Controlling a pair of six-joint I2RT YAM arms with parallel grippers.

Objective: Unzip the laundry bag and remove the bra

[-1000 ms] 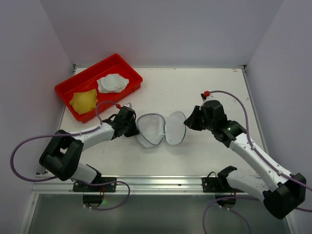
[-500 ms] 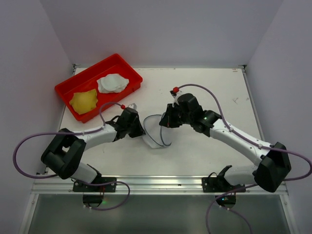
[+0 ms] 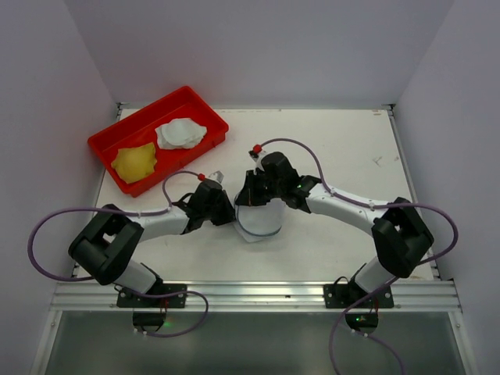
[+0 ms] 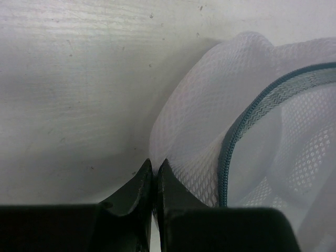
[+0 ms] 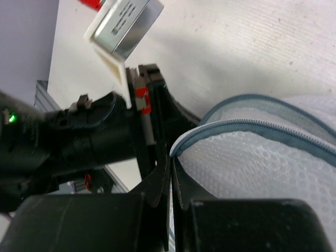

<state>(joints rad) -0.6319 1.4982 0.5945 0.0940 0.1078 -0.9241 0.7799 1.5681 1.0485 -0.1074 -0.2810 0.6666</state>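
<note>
The laundry bag (image 3: 260,218), white mesh with blue-grey zip trim, sits at the table's middle between both grippers. My left gripper (image 3: 229,212) is shut on the mesh at the bag's left side; in the left wrist view the jaws (image 4: 154,167) pinch the mesh (image 4: 205,115) beside the zip trim (image 4: 239,131). My right gripper (image 3: 248,195) is shut on the lid's edge by the zip (image 5: 247,128), close to the left gripper (image 5: 105,139); its tips (image 5: 170,160) nip the trim. I cannot see a bra inside the bag.
A red tray (image 3: 195,101) at the back left holds a white crumpled garment (image 3: 181,133) and a yellow one (image 3: 134,162). Purple cables loop from both arms. Walls close the table on three sides.
My right gripper has swung left across the bag, carrying the open lid over onto the body. The bag went from lying open to folded up. My left gripper kept its hold.
</note>
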